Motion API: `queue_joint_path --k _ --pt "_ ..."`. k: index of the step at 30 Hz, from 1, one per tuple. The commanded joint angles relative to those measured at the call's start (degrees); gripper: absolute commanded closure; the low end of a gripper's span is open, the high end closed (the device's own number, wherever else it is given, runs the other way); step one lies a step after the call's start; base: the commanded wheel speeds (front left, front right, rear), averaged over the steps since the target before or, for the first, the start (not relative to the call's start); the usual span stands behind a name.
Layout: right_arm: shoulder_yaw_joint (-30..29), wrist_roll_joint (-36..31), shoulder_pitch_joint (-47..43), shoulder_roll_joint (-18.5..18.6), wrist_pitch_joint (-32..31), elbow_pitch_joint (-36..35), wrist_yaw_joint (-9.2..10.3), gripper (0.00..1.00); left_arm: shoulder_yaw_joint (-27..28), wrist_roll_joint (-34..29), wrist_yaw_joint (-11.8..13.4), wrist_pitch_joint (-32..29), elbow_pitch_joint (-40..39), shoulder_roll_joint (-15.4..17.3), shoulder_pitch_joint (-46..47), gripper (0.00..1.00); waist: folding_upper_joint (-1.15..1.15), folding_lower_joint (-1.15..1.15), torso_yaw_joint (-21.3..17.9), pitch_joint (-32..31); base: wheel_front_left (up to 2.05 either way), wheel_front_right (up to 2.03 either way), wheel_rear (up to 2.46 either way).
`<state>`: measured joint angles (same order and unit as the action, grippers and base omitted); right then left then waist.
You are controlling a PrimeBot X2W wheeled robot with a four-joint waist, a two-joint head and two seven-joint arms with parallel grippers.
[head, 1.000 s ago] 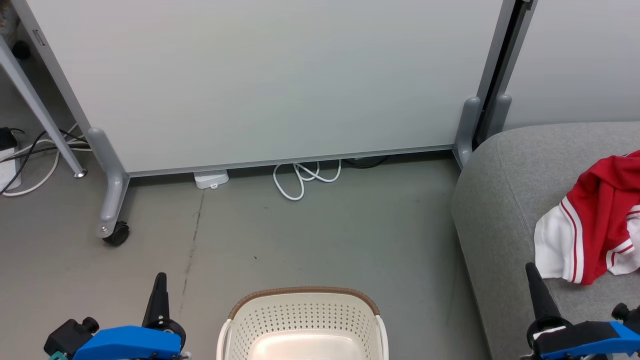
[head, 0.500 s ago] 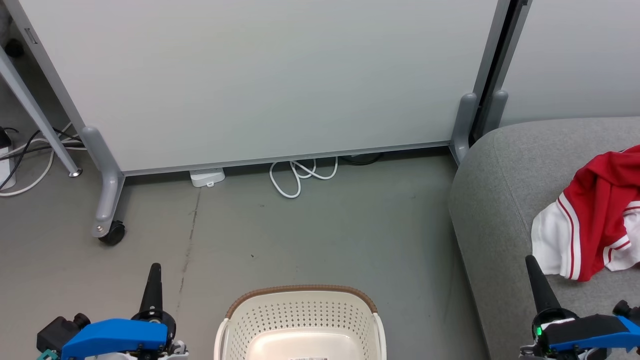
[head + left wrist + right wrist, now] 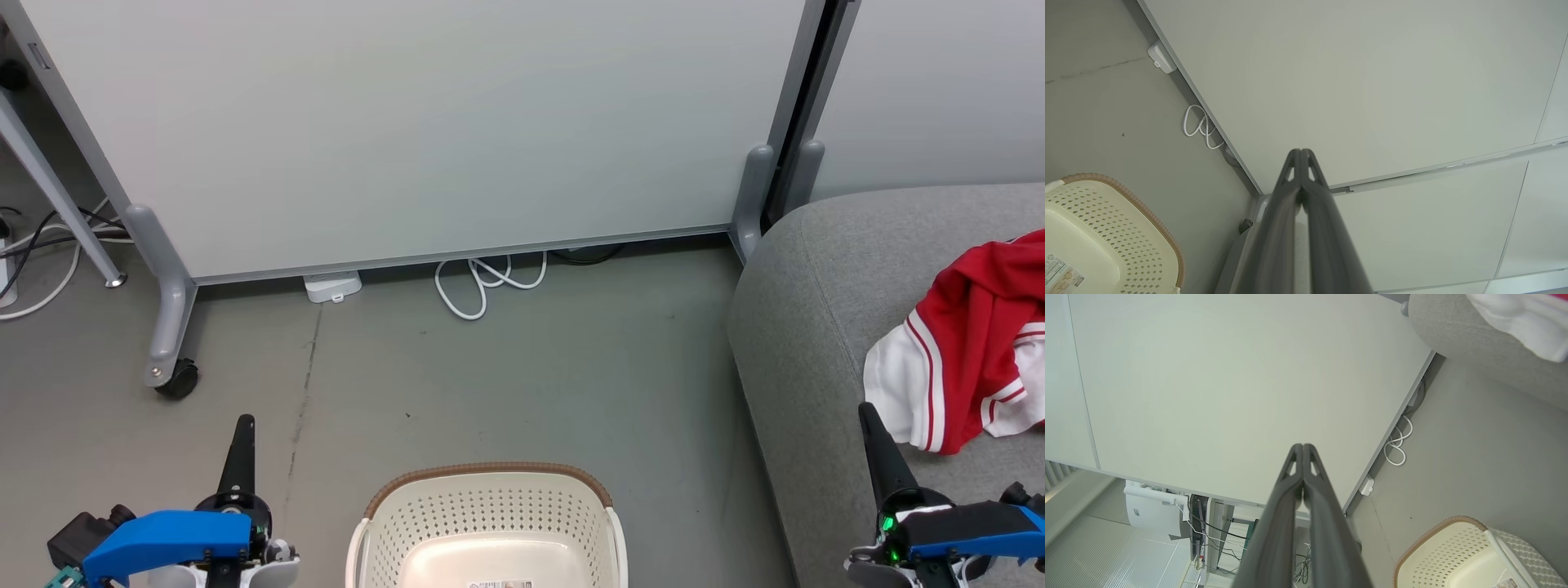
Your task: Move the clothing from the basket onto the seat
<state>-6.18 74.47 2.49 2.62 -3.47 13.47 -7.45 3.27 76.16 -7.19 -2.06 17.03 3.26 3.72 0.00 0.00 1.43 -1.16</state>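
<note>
Operator's view, head camera with both wrist cameras. The red jersey (image 3: 971, 343) lies crumpled on the grey sofa cushion (image 3: 808, 327), at my right, partly cut off by the picture's edge. Its long axis runs from the red body at upper right to the white striped trim at lower left. The white end points toward the cushion's rounded edge and toward me.

The laundry basket (image 3: 487, 472) stands on the floor (image 3: 522, 384) between my arms. The part I can see is bare apart from a label. Its near end is out of frame, so I cannot tell whether a second garment remains inside.

The left gripper (image 3: 243, 425) and right gripper (image 3: 868, 418) both have their fingers pressed together, holding nothing.

Hazards, as I judge them:
- The right fingertip stands just beside the white trim, so a sideways swing could snag the cloth and drag it off the cushion.
- Calling the basket empty from this framing could leave clothing behind.
</note>
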Motion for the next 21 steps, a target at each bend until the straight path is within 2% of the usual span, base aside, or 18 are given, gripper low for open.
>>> queue_joint_path --k 1,21 --pt "-0.2 1.5 1.4 0.3 -0.4 -0.2 -0.05 1.00 0.6 1.2 -0.4 -0.4 -0.7 0.0 1.5 1.00 0.00 0.00 -0.1 0.1 0.00 0.00 0.00" --pt "-0.3 10.7 2.9 0.4 -1.9 0.2 -0.06 1.00 2.2 9.7 -0.5 -2.8 -2.1 -0.2 2.3 1.00 0.00 0.00 -0.8 0.7 0.00 0.00 0.00"
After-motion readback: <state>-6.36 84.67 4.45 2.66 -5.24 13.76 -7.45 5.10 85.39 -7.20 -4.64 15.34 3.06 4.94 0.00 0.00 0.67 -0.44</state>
